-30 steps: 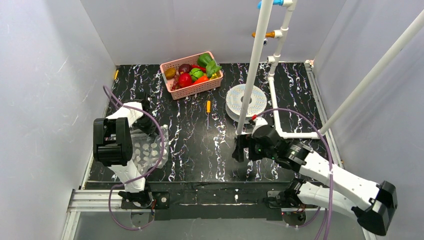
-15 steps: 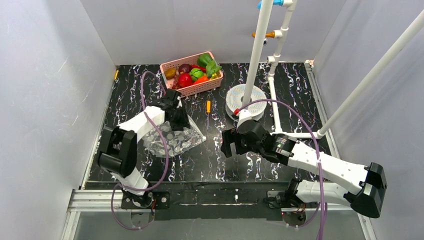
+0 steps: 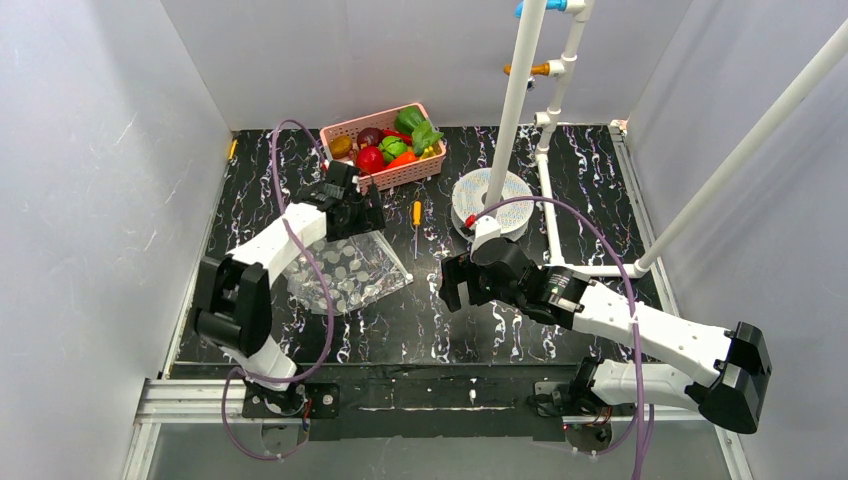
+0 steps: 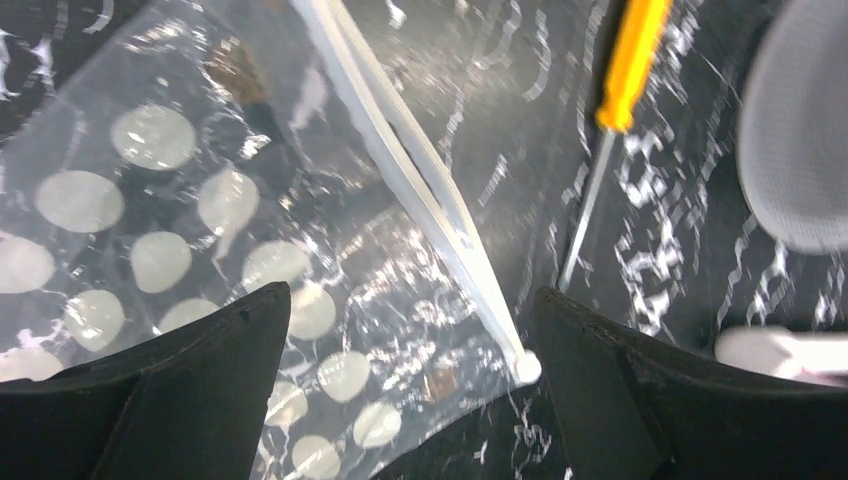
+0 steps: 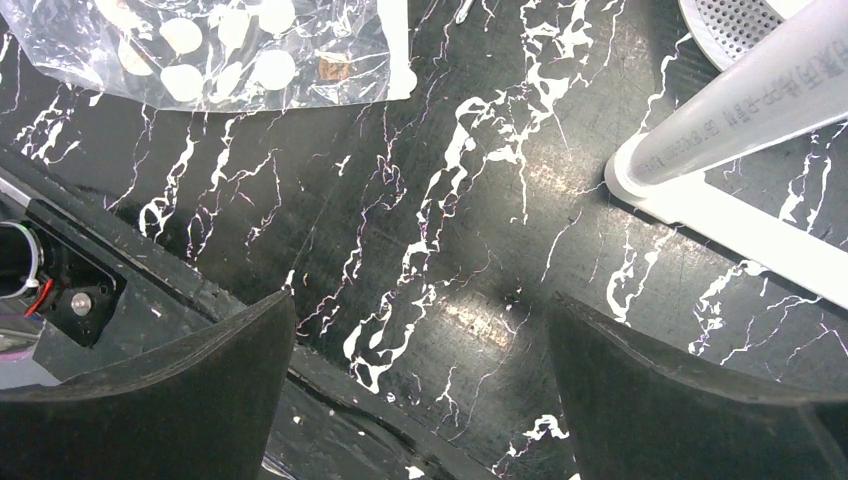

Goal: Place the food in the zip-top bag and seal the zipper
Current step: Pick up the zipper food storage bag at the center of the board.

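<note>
Clear dotted bag, flat below left hand

The top camera hangs high above and behind the arm bases, looking down and forward over the whole table, with both arms small in it. The left wrist camera sits just behind the left gripper and looks along its fingers. It is very close to the zip-top bag beneath them, with the screwdriver beyond the right-hand finger. The right wrist camera looks down past the right gripper from farther off: marbled tabletop lies beneath, the bag ahead-left, and a white pipe ahead-right. All three views share the bag; the top and left wrist views share the screwdriver.
</note>
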